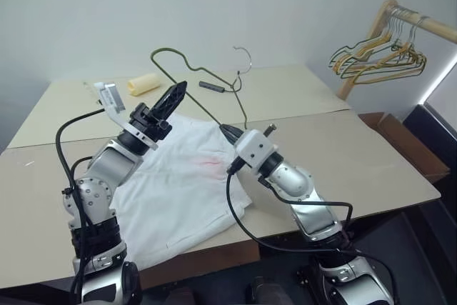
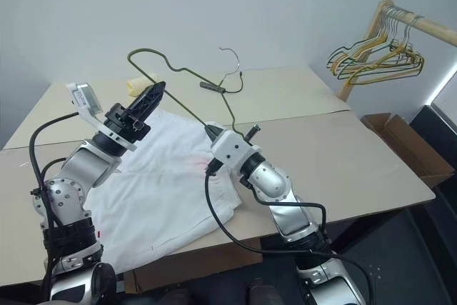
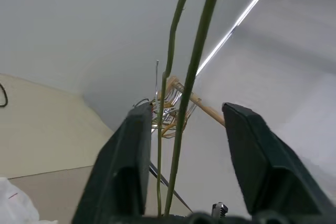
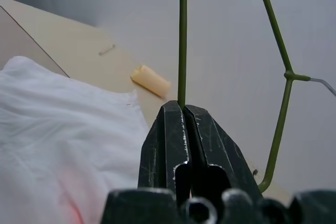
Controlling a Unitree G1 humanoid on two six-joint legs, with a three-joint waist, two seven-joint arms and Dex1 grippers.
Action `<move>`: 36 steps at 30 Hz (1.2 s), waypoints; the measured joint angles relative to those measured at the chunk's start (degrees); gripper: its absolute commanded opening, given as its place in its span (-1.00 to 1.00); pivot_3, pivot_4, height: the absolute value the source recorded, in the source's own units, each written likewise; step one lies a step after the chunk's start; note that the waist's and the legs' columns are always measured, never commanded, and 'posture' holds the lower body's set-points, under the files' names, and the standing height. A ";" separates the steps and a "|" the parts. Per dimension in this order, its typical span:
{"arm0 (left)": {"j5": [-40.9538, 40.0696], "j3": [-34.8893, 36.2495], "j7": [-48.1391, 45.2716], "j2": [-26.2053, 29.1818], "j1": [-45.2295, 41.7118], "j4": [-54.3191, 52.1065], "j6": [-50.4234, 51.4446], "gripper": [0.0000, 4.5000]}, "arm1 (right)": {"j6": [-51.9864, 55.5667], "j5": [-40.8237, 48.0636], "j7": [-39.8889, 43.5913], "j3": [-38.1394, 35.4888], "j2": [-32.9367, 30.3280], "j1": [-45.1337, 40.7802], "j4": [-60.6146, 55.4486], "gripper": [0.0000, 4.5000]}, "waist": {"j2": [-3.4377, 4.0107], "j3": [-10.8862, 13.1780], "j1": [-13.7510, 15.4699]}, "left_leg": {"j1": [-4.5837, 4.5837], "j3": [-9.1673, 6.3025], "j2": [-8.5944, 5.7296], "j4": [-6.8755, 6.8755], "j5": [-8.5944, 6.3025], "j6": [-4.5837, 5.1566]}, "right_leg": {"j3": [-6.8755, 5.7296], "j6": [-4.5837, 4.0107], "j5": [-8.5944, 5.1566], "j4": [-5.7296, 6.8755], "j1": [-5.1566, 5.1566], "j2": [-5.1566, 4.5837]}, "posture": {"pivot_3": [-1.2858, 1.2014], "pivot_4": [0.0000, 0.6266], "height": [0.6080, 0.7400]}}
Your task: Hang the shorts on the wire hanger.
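White shorts (image 1: 178, 191) carry a faint pink-red smudge near their middle. The wire hanger (image 1: 207, 108) above the shorts is dark olive-green with a paler grey hook. The desk (image 1: 371, 155) under the shorts is beige. Beyond the shorts lies a pale yellow roll (image 1: 143, 85). Yellow and green hangers (image 1: 378, 58) hang on a light wooden rail (image 1: 421, 23).

left arm: raised over the table, forearm angled up | left gripper (image 1: 171, 98): fingers (image 3: 126, 166) apart, wire running between them untouched | right arm: reaching forward, wrist near level | right gripper (image 1: 230, 132): fingers (image 4: 165, 145) pinched together on the wire
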 measured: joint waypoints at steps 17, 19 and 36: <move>8.21 -5.38 -4.31 1.09 0.54 0.95 -4.86 -1.00 | -7.03 -9.73 -2.56 2.98 -2.95 0.33 1.41 0.11 | -0.02 0.01 -0.13 | -0.03 0.00 -0.01 0.00 0.00 0.00 | -0.01 0.00 -0.01 -0.03 -0.01 0.00 | 0.02 -1.00 1.00; 10.24 -5.52 -7.01 1.65 0.93 0.86 -7.23 -1.00 | -7.47 -9.75 -2.53 2.96 -3.11 0.33 1.40 0.41 | -0.02 0.01 -0.15 | -0.02 0.01 -0.01 0.00 0.00 0.00 | -0.01 0.00 -0.01 -0.03 -0.01 0.00 | 0.02 -1.00 1.00; 4.93 1.91 -50.56 20.12 2.36 9.85 -10.28 -1.00 | 56.99 60.52 38.43 -20.52 -24.96 -11.14 -0.88 0.98 | 0.02 0.20 -0.05 | -0.02 -0.01 0.23 -0.09 -0.01 0.01 | -0.27 -0.43 -0.29 -0.08 -0.03 0.12 | 0.02 -1.00 1.00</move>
